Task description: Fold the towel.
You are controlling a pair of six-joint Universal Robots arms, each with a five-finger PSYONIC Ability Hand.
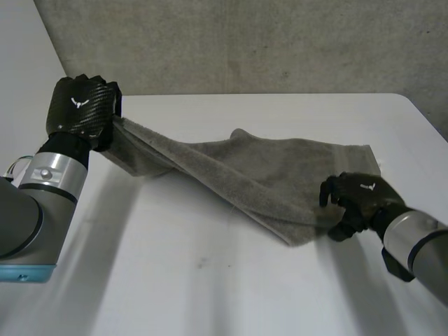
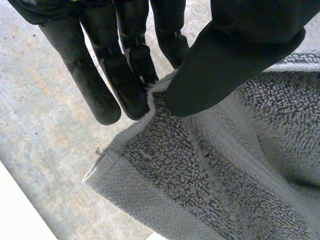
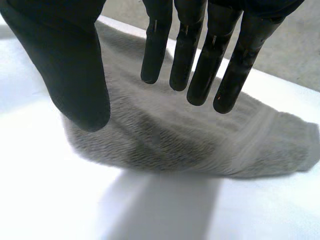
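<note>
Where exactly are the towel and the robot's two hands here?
towel (image 1: 266, 175), head view, its middle.
left hand (image 1: 80, 105), head view, its back.
right hand (image 1: 364, 196), head view, its right.

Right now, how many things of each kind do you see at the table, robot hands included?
Grey towel: 1
Black hands: 2, the left hand and the right hand
White table: 1
Total: 4

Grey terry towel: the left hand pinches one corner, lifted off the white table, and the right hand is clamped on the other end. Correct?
No. The right wrist view shows the right hand open, fingers straight, over the grey terry towel, gripping nothing. The left hand does pinch a lifted corner.
</note>
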